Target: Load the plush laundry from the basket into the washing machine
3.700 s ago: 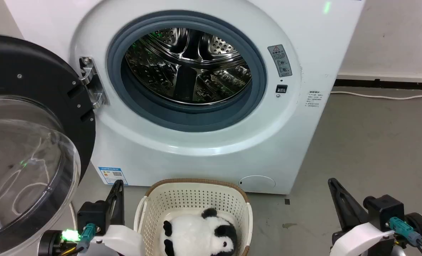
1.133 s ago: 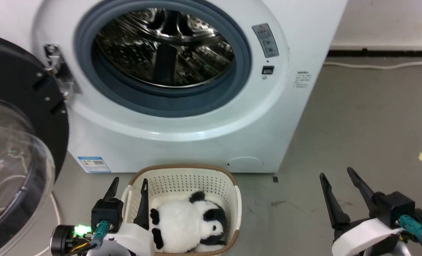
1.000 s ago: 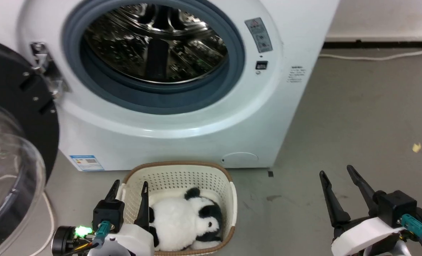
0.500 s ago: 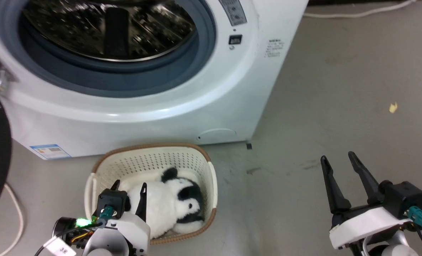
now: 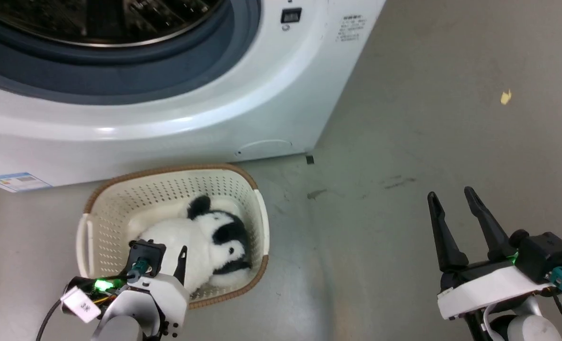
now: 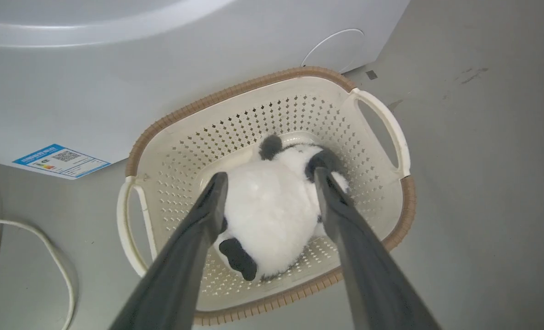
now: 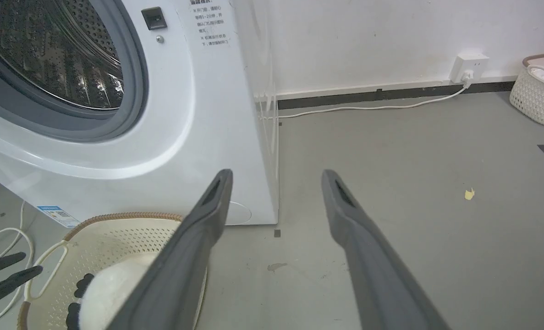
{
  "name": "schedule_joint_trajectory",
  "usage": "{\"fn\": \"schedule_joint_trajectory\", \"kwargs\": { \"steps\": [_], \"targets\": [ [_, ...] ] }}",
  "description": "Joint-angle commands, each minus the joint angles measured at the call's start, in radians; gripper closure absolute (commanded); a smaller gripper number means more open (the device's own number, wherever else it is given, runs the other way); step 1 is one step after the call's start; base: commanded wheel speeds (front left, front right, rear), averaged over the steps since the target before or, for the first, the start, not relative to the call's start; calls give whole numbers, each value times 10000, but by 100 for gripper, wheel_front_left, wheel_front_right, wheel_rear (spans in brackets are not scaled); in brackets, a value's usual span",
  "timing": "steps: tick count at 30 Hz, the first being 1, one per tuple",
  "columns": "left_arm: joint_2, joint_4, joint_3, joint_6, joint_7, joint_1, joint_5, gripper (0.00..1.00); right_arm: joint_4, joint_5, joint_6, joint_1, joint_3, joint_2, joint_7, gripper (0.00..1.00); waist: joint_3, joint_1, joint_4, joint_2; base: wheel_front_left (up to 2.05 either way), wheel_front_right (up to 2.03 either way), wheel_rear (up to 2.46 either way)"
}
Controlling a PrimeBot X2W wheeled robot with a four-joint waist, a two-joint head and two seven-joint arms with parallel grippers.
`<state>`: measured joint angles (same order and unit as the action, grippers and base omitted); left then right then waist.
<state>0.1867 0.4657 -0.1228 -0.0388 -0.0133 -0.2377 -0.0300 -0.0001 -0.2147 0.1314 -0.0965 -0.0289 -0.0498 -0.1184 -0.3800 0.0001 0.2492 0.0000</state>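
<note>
Left wrist view: panda (image 6: 272, 215) between left gripper (image 6: 269, 174) fingers (image 6: 198, 229)

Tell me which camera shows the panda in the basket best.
Left wrist view: the panda lies centred in the basket, seen from above between the left gripper's open fingers. Head view shows it partly hidden behind that gripper; right wrist view catches just a corner of it at the bottom edge.

Left gripper (image 6: 269, 174) spread, pointing down; right gripper (image 5: 450, 192) spread, pointing forward.
</note>
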Motion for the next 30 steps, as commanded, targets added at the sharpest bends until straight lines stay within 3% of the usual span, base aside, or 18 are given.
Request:
{"fn": "schedule_joint_trajectory", "kwargs": {
  "steps": [1,16,30],
  "targets": [
    [152,298,-115,-71,-49,-312,-37,0,-57,-165,-3,-209,-11,-2,-125,0,-248,-1,158,0,0,0,0],
    [881,1850,-628,-121,-577,-1574,-79,0,-31,-864,-4,-431,-132,-3,-437,0,-1456,-1,718,0,0,0,0],
    [1611,3494,-1826,-208,-2481,-3703,514,0,-125,-1694,-5,-711,-163,-3,-769,0,-2950,-1,1222,0,0,0,0]
  ]
}}
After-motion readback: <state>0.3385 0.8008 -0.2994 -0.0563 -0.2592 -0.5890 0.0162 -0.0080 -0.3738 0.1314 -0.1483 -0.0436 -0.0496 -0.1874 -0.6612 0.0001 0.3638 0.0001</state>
